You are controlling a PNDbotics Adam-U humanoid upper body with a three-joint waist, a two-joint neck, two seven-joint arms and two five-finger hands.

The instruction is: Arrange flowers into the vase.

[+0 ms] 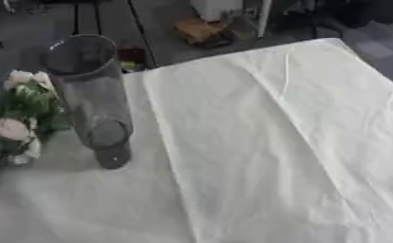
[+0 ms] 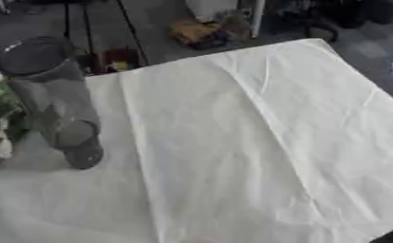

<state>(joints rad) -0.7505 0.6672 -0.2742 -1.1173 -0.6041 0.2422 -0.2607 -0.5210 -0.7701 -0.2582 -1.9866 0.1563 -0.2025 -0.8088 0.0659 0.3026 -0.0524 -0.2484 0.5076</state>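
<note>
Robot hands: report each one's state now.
Left robot hand: not in view.
Right robot hand: not in view.

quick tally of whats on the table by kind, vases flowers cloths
Glass vase: 1, upright, nothing in it
Bunch of flowers: 1, white and pink blooms with green leaves, left of the vase; single stems cannot be counted
White cloth: 1, covering the table
Total: 3

Soft even daylight, overall blur, faint shadows
</note>
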